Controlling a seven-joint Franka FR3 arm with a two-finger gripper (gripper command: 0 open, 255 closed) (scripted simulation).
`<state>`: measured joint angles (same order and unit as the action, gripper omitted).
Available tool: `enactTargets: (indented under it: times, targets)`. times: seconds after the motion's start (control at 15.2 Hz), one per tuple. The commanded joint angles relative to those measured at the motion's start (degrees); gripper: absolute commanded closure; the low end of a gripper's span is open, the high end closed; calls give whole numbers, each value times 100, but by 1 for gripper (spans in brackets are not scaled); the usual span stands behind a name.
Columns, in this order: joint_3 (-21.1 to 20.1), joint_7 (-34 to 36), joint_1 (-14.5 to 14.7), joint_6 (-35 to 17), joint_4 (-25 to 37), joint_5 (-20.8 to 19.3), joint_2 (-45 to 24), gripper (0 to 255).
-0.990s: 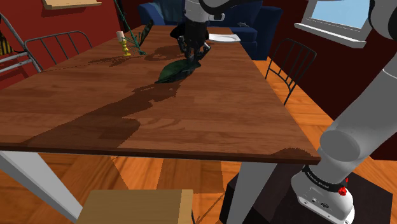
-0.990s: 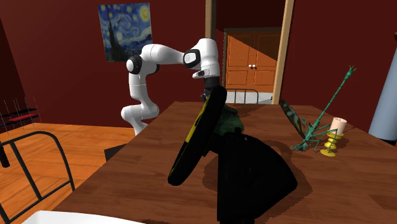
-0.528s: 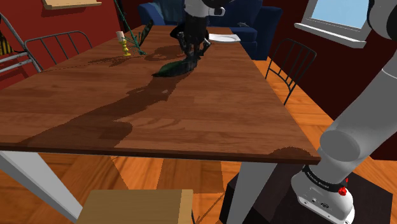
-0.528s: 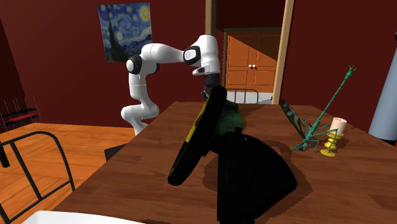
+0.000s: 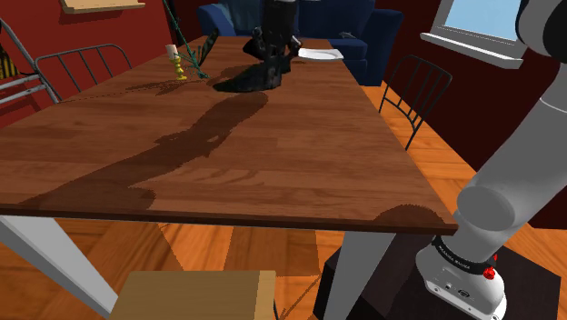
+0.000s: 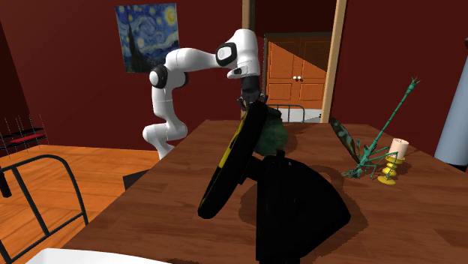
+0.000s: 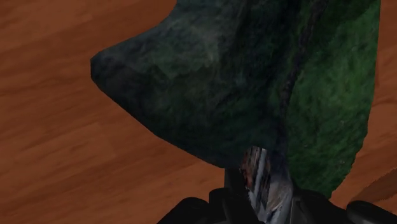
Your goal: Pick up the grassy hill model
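The tool [image 6: 251, 100] is closed on the grassy hill model [image 6: 272, 135], a dark green lump that hangs under the wrist. In the wrist view the black fingers [image 7: 191, 210] clasp its lower part, and the wood of the table [image 5: 300, 173] shows behind it. I cannot tell if its underside is free of the table, because a tall black thing with a yellow edge [image 6: 229, 161] stands in front of it in the second exterior view.

In the shoulder view the model is near the far end of the table. It lies between a white plate [image 5: 318, 55] on that view's right and a candle [image 5: 171, 56] with a green mantis figure [image 5: 193, 56] on its left, apart from all of them. The whole near half of the table, up to the edge by the stand [image 5: 454, 273], is bare wood with the arm's shadow on it. A black chair [image 5: 413, 91] stands beside the table's right edge.

Compared with one second ago, the tool is higher and farther from the stand, nearer to the plate end. The model has gone with it and now looks darker in the shoulder view.
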<state>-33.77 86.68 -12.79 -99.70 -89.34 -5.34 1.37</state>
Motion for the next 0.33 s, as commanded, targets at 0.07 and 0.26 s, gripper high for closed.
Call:
enactTargets:
  times: [0.07,0.26]
  targets:
    - [-16,2,13,257,338,-56,-95,255]
    - [-27,10,23,359,475,-82,-139,255]
